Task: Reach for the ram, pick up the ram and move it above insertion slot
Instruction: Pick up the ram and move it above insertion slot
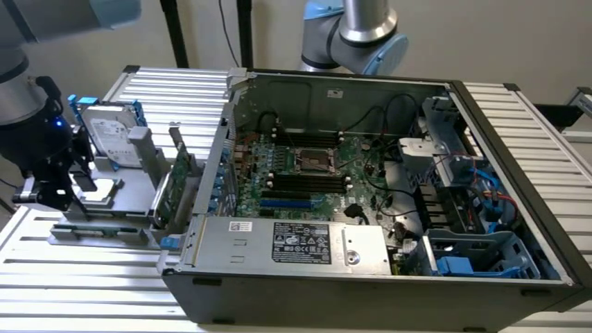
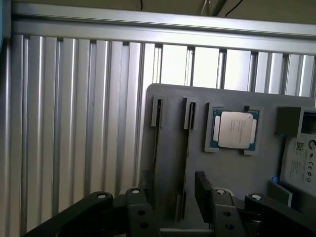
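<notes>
Ribbed aluminium table (image 1: 93, 291) was seen bearing a grey holder (image 2: 237, 173) by its edge; the gripper (image 2: 173, 200) was poised above, jaws apart astride the slotted ram (image 2: 184, 158), not touching.

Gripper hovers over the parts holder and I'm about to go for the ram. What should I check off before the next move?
1. Gripper open: ok.
2. Ram standing on edge in the gray holder: ok.
3. Fingers around one stick alone: cannot tell; a second stick stands close beside it.
4. Ram held: not ok, nothing gripped yet.
5. Black memory slots in the open computer case unoccupied: ok, they look free.
</notes>
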{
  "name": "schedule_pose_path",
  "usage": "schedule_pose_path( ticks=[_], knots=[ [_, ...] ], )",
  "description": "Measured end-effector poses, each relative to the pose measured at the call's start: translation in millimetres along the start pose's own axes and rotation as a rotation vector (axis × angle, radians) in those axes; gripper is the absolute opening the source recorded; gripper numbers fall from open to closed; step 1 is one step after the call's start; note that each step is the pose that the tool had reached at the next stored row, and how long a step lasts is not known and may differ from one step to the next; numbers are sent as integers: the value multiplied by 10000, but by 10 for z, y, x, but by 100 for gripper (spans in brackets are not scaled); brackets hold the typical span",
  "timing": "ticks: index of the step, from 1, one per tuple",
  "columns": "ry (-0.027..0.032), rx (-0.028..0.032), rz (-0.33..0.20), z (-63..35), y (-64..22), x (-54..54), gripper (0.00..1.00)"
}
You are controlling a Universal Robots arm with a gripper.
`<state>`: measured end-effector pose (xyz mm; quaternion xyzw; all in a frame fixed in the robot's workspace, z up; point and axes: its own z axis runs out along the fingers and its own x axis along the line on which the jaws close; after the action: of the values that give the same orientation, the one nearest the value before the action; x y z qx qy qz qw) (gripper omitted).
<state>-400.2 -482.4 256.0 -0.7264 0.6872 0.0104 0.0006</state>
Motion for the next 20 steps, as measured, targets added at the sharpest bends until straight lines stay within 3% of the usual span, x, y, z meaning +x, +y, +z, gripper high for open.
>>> schedule_pose_path(
  ticks=[20],
  knots=[
    [0,0,98,361,-48,134,48]
  ],
)
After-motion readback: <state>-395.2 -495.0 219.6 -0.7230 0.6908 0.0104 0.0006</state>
